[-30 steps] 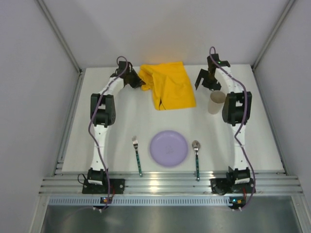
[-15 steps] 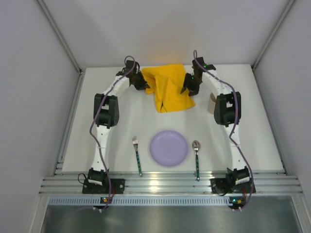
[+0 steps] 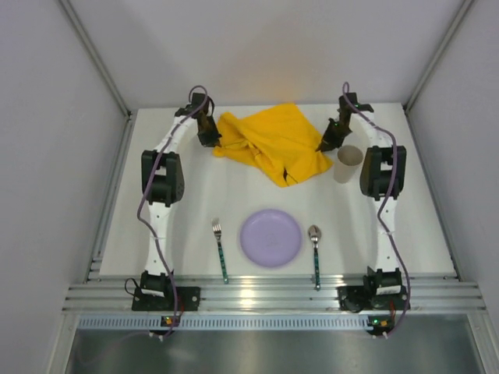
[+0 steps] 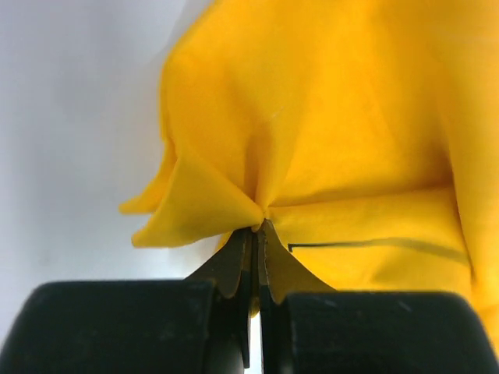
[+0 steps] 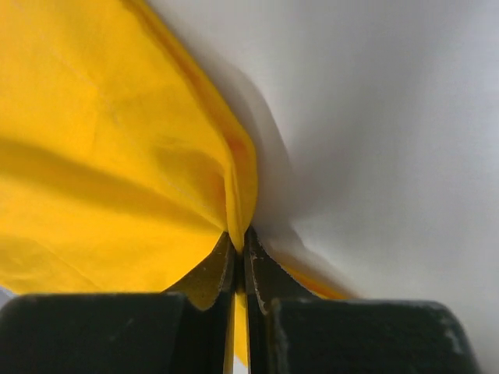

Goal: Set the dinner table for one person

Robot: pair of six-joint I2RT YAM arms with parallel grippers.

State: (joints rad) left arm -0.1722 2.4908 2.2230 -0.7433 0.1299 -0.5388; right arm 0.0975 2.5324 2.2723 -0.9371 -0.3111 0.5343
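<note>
The white dinner table [image 3: 195,199] lies under the purple plate [image 3: 270,238], with a rumpled yellow placemat [image 3: 273,144] spread behind the plate. The left gripper [image 4: 257,227], jaws pressed together, pinches the cloth's corner behind and left of the plate; the right gripper [image 5: 239,238] is likewise clamped on its edge behind and right. Fork [image 3: 221,249] left of the plate, spoon [image 3: 315,253] right, tan cup [image 3: 347,164] behind the spoon
</note>
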